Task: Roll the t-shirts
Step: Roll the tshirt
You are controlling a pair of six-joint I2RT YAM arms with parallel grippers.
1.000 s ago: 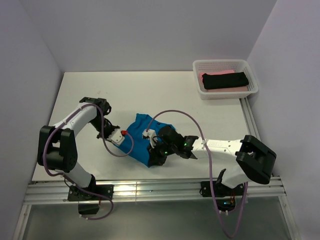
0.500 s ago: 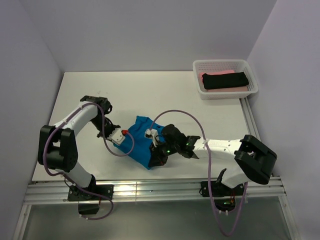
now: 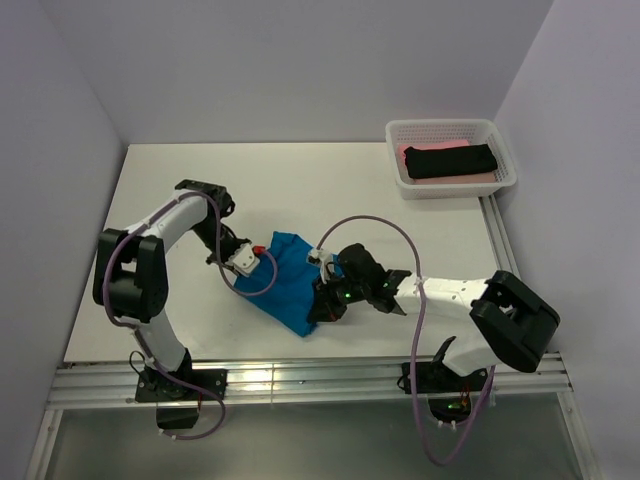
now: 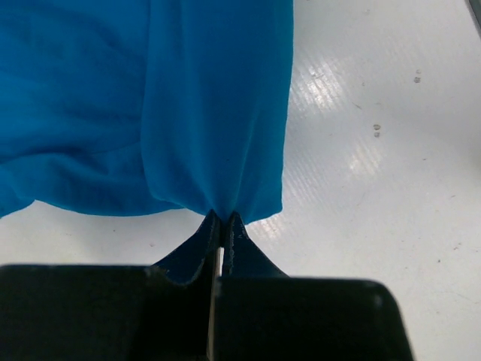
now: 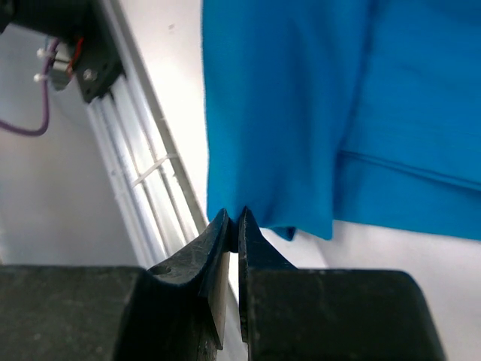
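A bright blue t-shirt (image 3: pixel 287 282) lies bunched on the white table between my two arms. My left gripper (image 3: pixel 252 252) is shut on its far left edge; in the left wrist view the blue t-shirt (image 4: pixel 180 113) hangs pinched from the left gripper (image 4: pixel 224 218). My right gripper (image 3: pixel 318 306) is shut on the shirt's near right edge, and the right wrist view has the blue t-shirt (image 5: pixel 316 113) clamped in the right gripper (image 5: pixel 234 216). A black t-shirt (image 3: pixel 450 160) lies rolled on a pink t-shirt (image 3: pixel 440 180) in the basket.
The white mesh basket (image 3: pixel 450 130) stands at the table's far right corner. A metal rail (image 3: pixel 300 380) runs along the near edge, just below the shirt. Purple cables loop from both arms over the table.
Both grippers have carried the blue shirt's edges to the right and slightly away. The left arm has swung inward, and the shirt now reads narrower and more bunched.
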